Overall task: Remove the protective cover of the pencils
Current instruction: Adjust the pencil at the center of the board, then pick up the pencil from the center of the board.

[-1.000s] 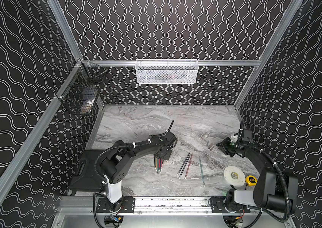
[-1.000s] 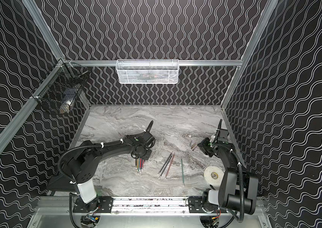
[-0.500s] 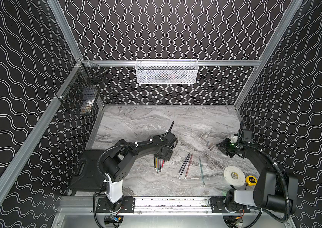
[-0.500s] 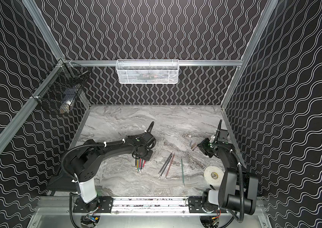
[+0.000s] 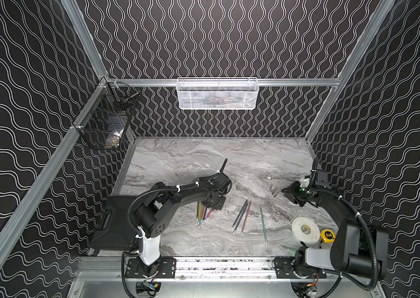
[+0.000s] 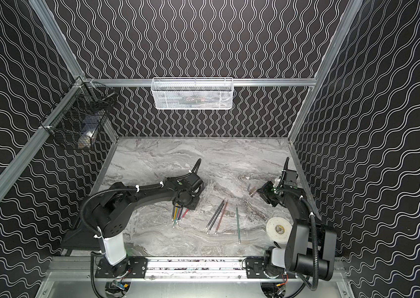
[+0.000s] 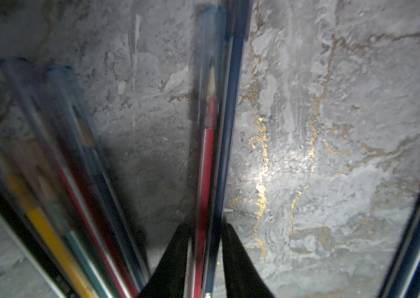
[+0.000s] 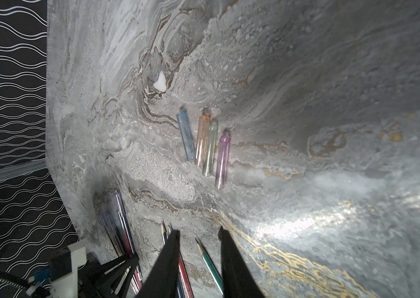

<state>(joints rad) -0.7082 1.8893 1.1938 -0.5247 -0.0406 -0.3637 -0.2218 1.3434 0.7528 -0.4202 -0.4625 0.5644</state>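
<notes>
Pencils (image 5: 202,215) lie in a fanned bunch on the marble tabletop (image 5: 190,165), directly under the left pincer (image 7: 205,227). That pincer is pressed onto a red pencil (image 7: 207,144), whose sharpened point sits inside a clear bluish cover (image 7: 211,38). A blue pencil (image 7: 229,129) lies against the red one in the same gap. The rest of the bunch beside this pincer is blurred, though capped tips show.

Three more pencils lie between the two pincers, and a lone green pencil (image 5: 263,222) lies nearer the right pincer (image 8: 198,229). The right pincer hangs above the tabletop, fingers spread, with nothing between them. Ahead of its tips, four loose covers (image 8: 210,151) lie close together side by side: blue, orange, green and purple.
</notes>
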